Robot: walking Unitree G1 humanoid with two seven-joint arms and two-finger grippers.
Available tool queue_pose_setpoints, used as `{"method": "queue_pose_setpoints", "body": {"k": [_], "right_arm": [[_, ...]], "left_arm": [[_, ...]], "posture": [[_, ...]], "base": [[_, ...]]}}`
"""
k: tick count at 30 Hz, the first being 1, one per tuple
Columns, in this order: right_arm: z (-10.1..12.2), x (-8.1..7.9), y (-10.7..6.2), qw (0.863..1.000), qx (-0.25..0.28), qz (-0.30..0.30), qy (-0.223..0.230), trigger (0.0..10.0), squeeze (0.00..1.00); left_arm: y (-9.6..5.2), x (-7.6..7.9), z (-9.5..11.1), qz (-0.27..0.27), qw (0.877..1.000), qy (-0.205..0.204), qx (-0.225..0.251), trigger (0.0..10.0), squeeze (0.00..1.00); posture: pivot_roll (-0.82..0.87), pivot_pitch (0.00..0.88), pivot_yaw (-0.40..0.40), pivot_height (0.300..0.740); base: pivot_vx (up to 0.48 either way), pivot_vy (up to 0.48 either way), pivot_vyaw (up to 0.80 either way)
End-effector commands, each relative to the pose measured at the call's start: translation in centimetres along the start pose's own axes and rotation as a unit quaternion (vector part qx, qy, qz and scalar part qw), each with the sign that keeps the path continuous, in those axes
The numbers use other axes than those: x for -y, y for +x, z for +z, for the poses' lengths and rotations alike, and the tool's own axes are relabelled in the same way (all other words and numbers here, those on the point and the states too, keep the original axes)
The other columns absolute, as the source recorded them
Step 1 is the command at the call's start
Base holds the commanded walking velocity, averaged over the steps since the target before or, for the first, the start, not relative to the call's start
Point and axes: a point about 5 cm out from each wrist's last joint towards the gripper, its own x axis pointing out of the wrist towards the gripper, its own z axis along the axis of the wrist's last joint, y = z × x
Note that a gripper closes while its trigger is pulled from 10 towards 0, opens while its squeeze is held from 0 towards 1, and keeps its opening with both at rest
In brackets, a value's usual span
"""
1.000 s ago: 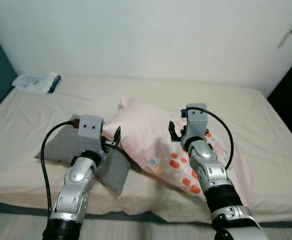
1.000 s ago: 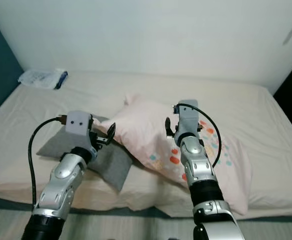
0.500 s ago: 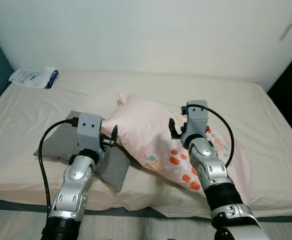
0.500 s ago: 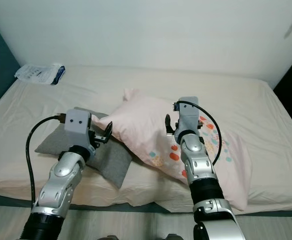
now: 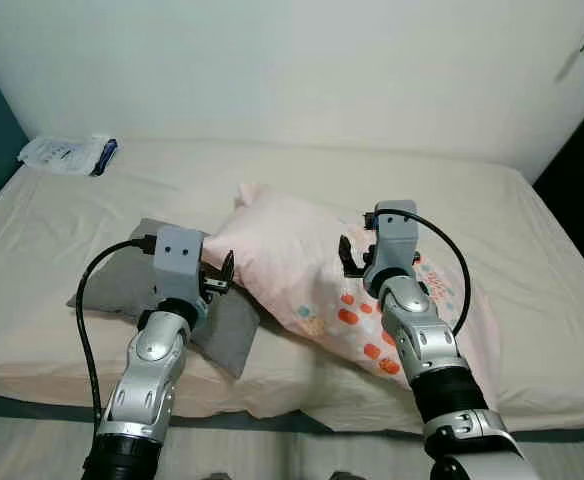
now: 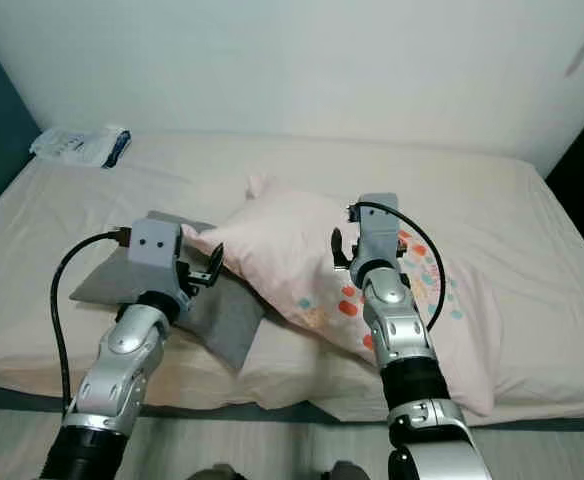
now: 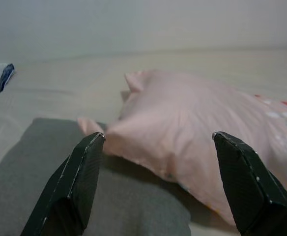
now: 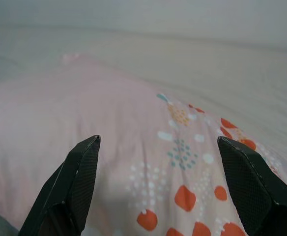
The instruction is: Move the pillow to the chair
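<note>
Beige bed (image 5: pixel 532 300) spans the frame below a white wall, with the pink pillow (image 5: pixel 292 255) at centre, its left corner overlapping a grey cushion (image 5: pixel 122 285). Left gripper (image 5: pixel 224 272) hangs open at the pillow's left corner; right gripper (image 5: pixel 348 256) hangs open over its patterned right half.

Two pillows: pink pillow (image 5: pixel 302 265), grey pillow (image 5: pixel 132 285).
</note>
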Motion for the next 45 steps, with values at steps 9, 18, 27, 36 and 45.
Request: {"method": "queue_pose_setpoints", "body": {"k": [9,18,27,36,45], "right_arm": [[0.0,-0.1,-0.1,1.0,0.003,-0.001,-0.006,10.0,0.0],[0.1,0.0,-0.1,1.0,0.006,-0.007,-0.009,10.0,0.0],[0.0,0.0,-0.2,1.0,0.007,-0.008,-0.009,10.0,0.0],[0.0,-0.1,-0.3,1.0,0.007,-0.009,-0.008,10.0,0.0],[0.0,-0.2,-0.3,1.0,0.005,-0.008,-0.005,10.0,0.0]], "left_arm": [[-0.2,-0.1,-0.8,0.001,1.0,0.006,-0.018,10.0,0.0],[-0.2,0.1,-0.6,-0.006,1.0,0.007,-0.016,10.0,0.0],[-0.1,0.4,-0.6,-0.012,1.0,0.008,-0.016,10.0,0.0],[0.0,0.2,-0.7,-0.012,0.999,0.017,-0.025,10.0,0.0],[0.4,-0.6,-0.3,-0.003,0.999,0.023,-0.022,10.0,0.0]], "posture": [[-0.02,0.13,-0.046,0.642],[-0.02,0.128,-0.042,0.642],[-0.02,0.121,-0.039,0.642],[-0.02,0.121,-0.033,0.642],[-0.02,0.141,-0.032,0.642]], "base": [[0.0,0.0,0.0],[0.0,0.0,0.0],[0.0,0.0,0.0],[0.0,0.0,0.0],[0.0,0.0,0.0]]}}
